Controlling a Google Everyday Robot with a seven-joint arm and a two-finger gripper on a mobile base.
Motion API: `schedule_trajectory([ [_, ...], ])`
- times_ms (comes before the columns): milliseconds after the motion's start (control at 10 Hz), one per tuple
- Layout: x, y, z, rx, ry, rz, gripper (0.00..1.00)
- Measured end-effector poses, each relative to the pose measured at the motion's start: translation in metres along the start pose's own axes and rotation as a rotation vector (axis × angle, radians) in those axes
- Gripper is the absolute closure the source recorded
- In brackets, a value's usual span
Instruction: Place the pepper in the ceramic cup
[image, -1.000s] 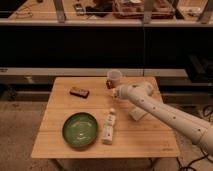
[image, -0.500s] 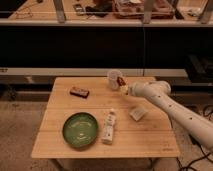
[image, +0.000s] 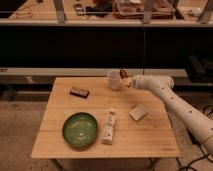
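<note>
- Since a second ago: arm swung back and toward the far edge of the surface (image: 60, 140), clear of the middle; pincer (image: 127, 81) now just beside the ceramic cup (image: 114, 80), on the cup's right.
- Ceramic cup: upright near the far edge, apparently unshifted between frames.
- Pepper (image: 123, 74): a small dark red-brown shape at the pincer tip, level with the cup rim and just right of it, not yet inside the cup.
- Pincer state: cannot tell how wide; seemingly carrying the pepper, though actual contact unresolved.
- Elsewhere, unmoved: dark brown block (image: 79, 92) far left, green bowl (image: 80, 130) near left, white tube-like bottle (image: 108, 127) lying beside the bowl, pale block (image: 138, 112) right of centre.
- Risk, as a judgement: release from the present spot likely to drop the pepper outside the rim, onto the surface or off the far edge, given a tip beside the opening and not above it.
- Further risk: sideways travel at rim height likely to nudge or tip the light cup; a long pepper entering crosswise apt to bridge the rim and roll off.
</note>
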Motion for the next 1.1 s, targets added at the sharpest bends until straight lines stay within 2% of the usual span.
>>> schedule_trajectory([
  [400, 0.036, -0.014, 0.022, 0.043, 0.025, -0.033, 1.00],
  [800, 0.038, -0.028, 0.050, 0.064, -0.011, -0.076, 1.00],
  [900, 0.036, -0.031, 0.057, 0.066, -0.025, -0.084, 0.95],
  [1100, 0.035, -0.030, 0.064, 0.061, -0.039, -0.094, 0.78],
])
